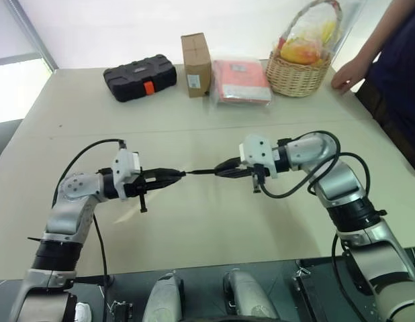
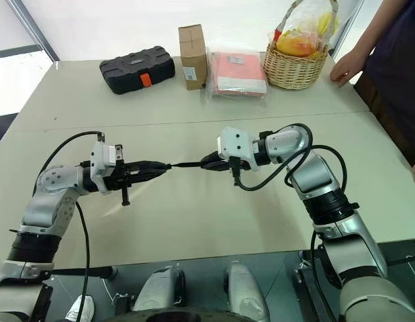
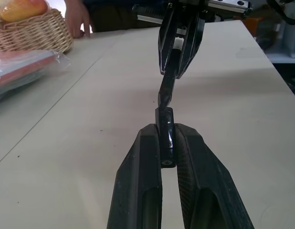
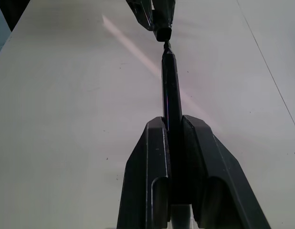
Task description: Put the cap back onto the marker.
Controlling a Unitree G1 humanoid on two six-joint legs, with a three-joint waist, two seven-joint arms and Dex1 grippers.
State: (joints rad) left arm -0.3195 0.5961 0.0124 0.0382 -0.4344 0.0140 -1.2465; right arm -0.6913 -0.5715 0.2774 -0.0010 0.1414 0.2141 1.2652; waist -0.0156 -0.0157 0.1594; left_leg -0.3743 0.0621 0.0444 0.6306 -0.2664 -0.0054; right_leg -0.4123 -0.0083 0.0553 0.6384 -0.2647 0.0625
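Observation:
My left gripper [image 1: 172, 176] is shut on the cap [image 1: 181, 174], a short black cylinder that sticks out past its fingertips [image 3: 148, 138] toward the right. Facing it, my right gripper [image 1: 224, 168] is shut on the marker [image 1: 202, 172], a thin black stick pointing left. Both are held above the middle of the table [image 1: 207, 228]. In the right wrist view the marker [image 4: 170, 90] runs out from between my fingers, and its pointed tip sits right at the open end of the cap [image 4: 163, 32]. I cannot tell whether the tip has entered the cap [image 3: 165, 136].
Along the table's far side stand a black tool case [image 1: 140, 77], a cardboard box [image 1: 196, 64], a red packet in plastic [image 1: 241, 82] and a wicker basket [image 1: 298, 70] of fruit. A person's hand [image 1: 345, 77] rests on the far right corner.

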